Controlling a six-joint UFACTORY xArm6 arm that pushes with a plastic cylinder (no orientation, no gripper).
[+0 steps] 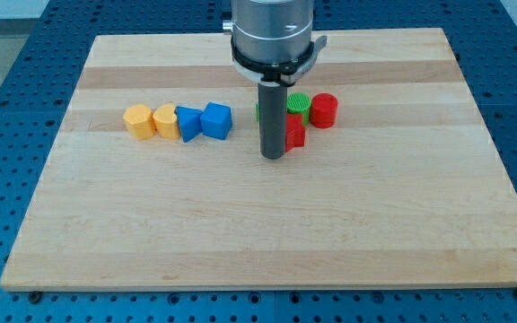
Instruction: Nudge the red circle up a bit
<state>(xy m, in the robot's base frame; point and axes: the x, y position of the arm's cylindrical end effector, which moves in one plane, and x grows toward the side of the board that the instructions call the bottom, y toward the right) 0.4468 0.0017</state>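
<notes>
Fingers absent, only my tip (273, 156) just left of red block (295, 132); approach step, needs swinging below red circle (323, 110).

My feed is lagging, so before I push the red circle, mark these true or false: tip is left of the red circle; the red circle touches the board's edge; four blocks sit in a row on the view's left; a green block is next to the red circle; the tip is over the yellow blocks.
1. My tip is left of the red circle. True.
2. The red circle touches the board's edge. False: it sits well inside.
3. Four blocks sit in a row on the view's left. True: two yellow, two blue.
4. A green block is next to the red circle. True.
5. The tip is over the yellow blocks. False: it is beside a second red block.
</notes>
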